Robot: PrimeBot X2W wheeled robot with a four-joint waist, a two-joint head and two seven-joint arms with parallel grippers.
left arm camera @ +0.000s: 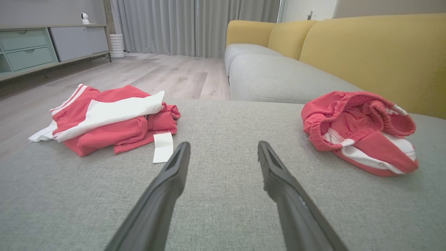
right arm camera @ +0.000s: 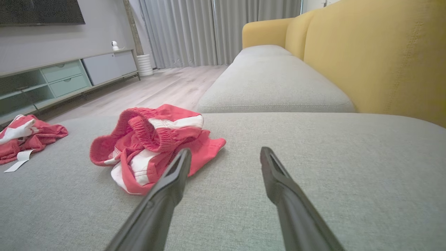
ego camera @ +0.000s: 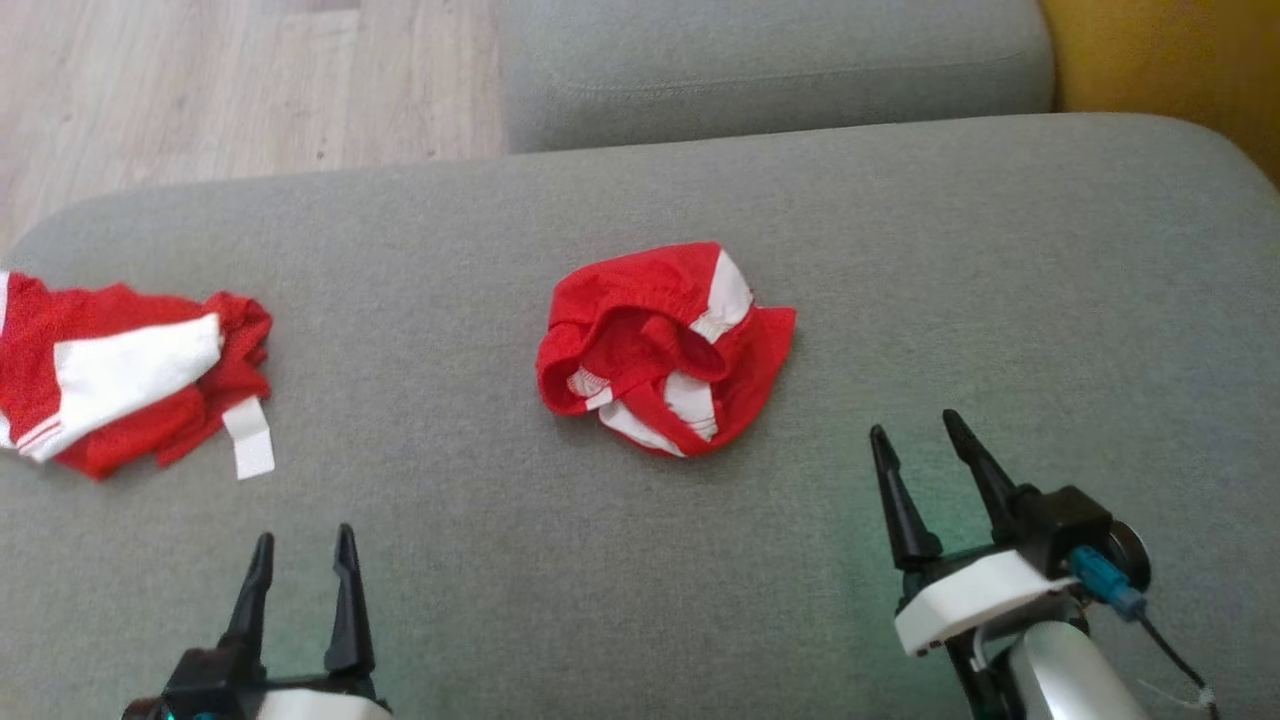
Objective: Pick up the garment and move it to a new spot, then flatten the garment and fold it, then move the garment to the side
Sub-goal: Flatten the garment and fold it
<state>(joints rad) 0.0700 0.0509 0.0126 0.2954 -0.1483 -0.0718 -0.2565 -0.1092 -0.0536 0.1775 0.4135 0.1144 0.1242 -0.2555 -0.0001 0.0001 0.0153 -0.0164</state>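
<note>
1. A grey sofa seat spread wide and flat, with a yellow backrest rising along one side and pale wood floor beyond it.
2. The garment, red with white panels, lay crumpled in a heap near the middle of the seat. Its elastic waistband was turned upward and gaped open.
3. Another garment, also red and white, lay loosely bundled near the seat's left edge, well apart from the first. A white label stuck out from it onto the cushion.
4. The left gripper hung low over the seat with its two dark fingers spread and nothing between them. It pointed at the bare cushion between the two garments.
5. The right gripper sat near the garment, to its right, not touching it. Its fingers were parted too, and it held nothing.
6. A long low cabinet stood against the far wall. Its pale green drawers and grey door were closed. One end had open shelves, and what they held was too dim to tell.
7. A small white camera stood on top of the cabinet.
8. A white ribbed cylinder stood on the floor at the cabinet's end, beside grey curtains. Whether it held anything could not be told.
</note>
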